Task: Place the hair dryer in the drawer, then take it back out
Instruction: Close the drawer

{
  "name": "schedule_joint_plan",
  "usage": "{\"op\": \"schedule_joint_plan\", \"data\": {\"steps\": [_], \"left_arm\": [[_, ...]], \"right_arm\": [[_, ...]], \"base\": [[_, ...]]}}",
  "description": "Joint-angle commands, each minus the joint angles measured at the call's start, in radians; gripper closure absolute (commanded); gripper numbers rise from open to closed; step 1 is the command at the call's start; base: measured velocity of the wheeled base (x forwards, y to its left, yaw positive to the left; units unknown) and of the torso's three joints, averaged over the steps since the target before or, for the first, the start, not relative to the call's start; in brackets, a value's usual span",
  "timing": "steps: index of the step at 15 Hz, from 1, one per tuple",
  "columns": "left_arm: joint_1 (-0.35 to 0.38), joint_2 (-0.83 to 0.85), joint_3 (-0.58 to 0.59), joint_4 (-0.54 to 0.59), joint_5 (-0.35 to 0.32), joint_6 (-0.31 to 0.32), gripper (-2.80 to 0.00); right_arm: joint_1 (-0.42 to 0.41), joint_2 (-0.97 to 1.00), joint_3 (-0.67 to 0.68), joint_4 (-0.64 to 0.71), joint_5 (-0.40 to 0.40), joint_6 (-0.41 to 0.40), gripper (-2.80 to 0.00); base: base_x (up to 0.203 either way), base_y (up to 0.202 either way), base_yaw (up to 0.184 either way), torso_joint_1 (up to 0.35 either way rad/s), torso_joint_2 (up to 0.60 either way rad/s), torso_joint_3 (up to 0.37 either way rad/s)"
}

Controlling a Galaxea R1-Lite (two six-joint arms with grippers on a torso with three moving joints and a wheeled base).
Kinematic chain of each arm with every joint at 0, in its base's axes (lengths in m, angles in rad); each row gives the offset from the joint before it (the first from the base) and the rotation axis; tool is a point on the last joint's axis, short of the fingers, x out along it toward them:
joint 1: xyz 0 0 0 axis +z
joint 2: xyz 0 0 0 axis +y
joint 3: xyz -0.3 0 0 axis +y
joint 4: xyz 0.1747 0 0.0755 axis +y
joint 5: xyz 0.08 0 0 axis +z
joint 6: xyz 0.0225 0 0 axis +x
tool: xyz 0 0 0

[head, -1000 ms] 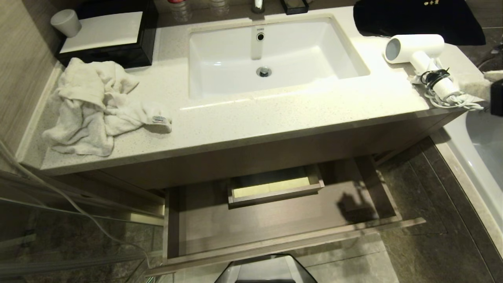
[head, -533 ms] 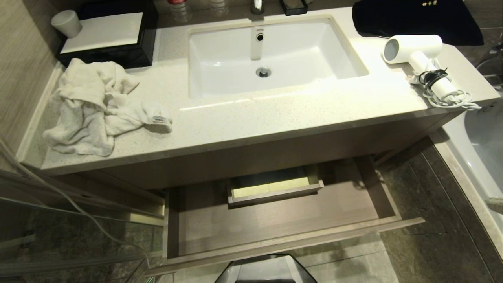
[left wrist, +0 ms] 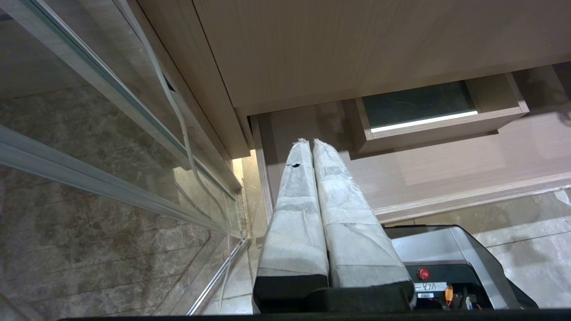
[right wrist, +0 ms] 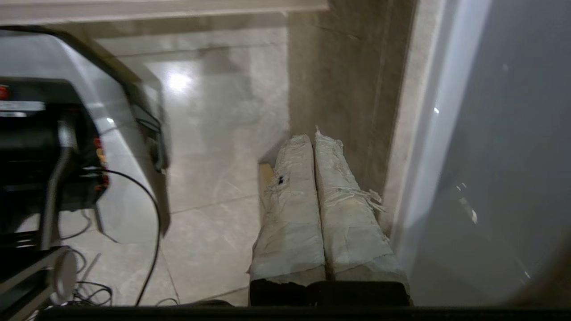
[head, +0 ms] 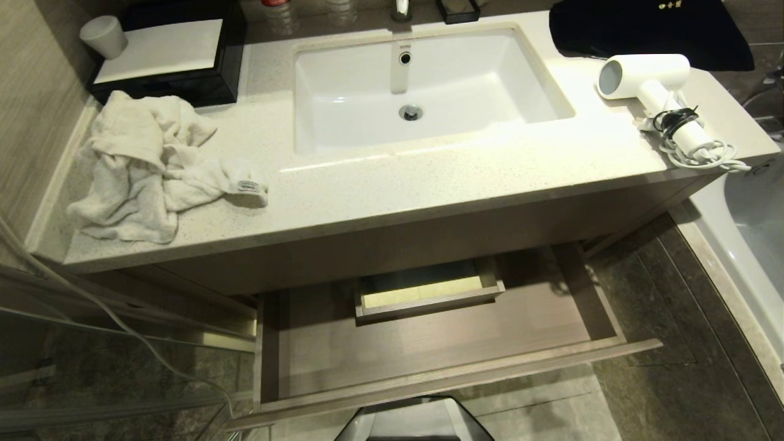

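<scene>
Now lying on surface right end: dryer. Drawer pulled open. Both pincers, left and right, closed, gripping nothing.

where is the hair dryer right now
In the head view the hair dryer lies on the counter at the robot's right end, right of the sink, by a black cloth.
</scene>
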Motion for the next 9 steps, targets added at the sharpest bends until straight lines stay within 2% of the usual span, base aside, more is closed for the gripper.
{"op": "schedule_joint_plan", "data": {"steps": [1,5,7,9], "left_arm": [[0.000,-0.002,-0.002,0.000,0.000,0.000,0.00],[0.000,-0.001,0.000,0.000,0.000,0.000,0.00],[0.000,-0.001,0.000,0.000,0.000,0.000,0.00],[0.000,0.000,0.000,0.001,0.000,0.000,0.00]], "right_arm": [[0.003,0.016,0.005,0.000,-0.024,-0.001,0.00],[0.013,0.052,-0.020,-0.011,-0.021,0.003,0.00],[0.014,0.051,-0.020,-0.011,-0.019,0.003,0.00],[0.025,0.049,0.004,-0.012,0.017,0.006,0.00]], "base": [[0.000,0.000,0.000,0.000,0.00,0.000],[0.000,0.000,0.000,-0.011,-0.01,-0.027],[0.000,0.000,0.000,-0.146,-0.06,-0.220],[0.000,0.000,0.000,-0.198,-0.11,-0.282]]}}
